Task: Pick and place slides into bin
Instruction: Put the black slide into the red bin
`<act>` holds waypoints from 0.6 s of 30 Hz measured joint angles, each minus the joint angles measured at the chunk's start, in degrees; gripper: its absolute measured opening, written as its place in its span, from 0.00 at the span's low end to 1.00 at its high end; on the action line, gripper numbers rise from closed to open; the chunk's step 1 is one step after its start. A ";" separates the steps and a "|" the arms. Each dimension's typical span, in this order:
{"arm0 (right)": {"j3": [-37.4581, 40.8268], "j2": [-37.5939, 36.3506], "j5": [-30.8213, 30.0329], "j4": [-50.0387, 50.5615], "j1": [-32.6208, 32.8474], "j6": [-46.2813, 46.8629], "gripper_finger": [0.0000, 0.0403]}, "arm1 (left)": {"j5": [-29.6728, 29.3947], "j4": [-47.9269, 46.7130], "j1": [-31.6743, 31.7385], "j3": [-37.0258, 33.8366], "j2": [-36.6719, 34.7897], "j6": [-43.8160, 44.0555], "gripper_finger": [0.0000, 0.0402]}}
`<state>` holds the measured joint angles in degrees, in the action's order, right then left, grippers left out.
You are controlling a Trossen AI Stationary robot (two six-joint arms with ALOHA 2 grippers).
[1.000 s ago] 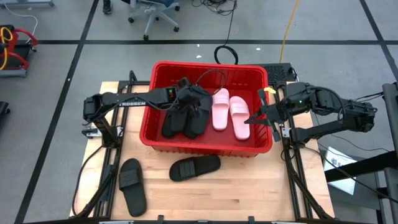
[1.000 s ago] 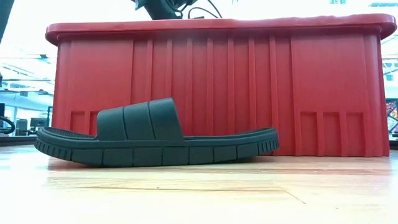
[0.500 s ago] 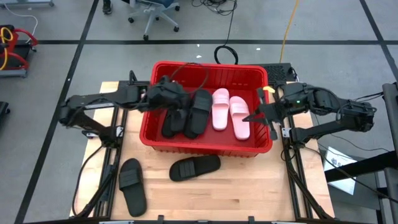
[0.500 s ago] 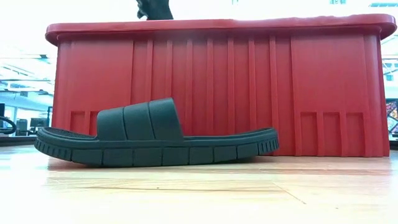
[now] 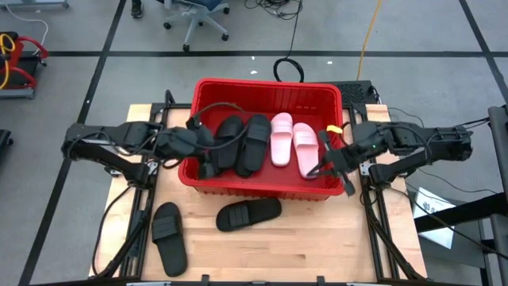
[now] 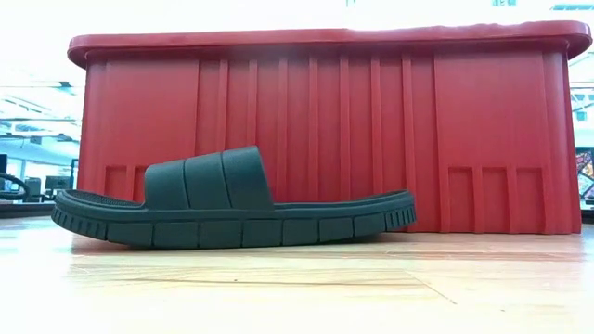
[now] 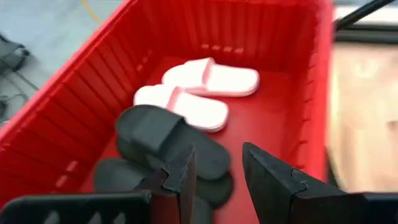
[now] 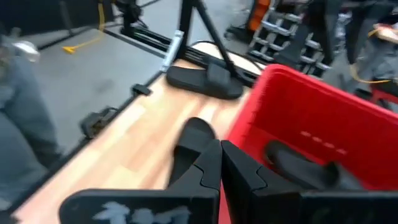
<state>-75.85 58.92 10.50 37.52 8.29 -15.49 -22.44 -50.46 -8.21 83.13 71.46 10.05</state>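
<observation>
I see matte black slides with wide ribbed straps and two pale pink ones (image 5: 294, 144). From table height, one black slide (image 6: 227, 206) fills the lower left of the frame and the bin (image 6: 371, 130) wall behind it hides everything inside. From above, the red bin at centre holds the pink pair and two black slides (image 5: 242, 144); two more lie on the tabletop (image 5: 317, 254) below it. My left pincer (image 5: 208, 151) is open and empty at the bin's left wall. My right pincer (image 5: 321, 168) is closed, empty, at its right edge.
</observation>
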 joint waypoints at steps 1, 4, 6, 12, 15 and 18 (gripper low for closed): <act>0.00 0.02 0.00 -0.01 1.12 0.92 0.00 | -0.05 0.09 -0.76 0.01 -0.13 1.19 0.32; 0.00 0.42 0.00 0.17 4.73 3.97 0.00 | 0.93 -1.40 -3.57 0.00 -0.90 5.05 0.32; 0.00 0.94 0.00 0.15 7.22 6.93 0.00 | 1.66 -1.12 -5.26 0.00 -1.13 6.88 0.32; 0.00 4.13 0.10 0.76 14.89 16.96 0.00 | 1.98 -2.66 -10.98 0.00 -1.58 8.65 0.32; 0.00 6.00 0.15 0.07 17.83 21.47 0.00 | 2.01 -2.87 -13.23 0.00 -1.51 9.76 0.32; 0.00 8.05 0.08 0.09 20.00 27.22 0.00 | 2.01 -2.89 -15.14 0.00 -1.55 10.94 0.32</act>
<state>-75.85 66.96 10.58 37.60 28.29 11.73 -20.43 -53.34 -23.36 83.13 69.91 20.99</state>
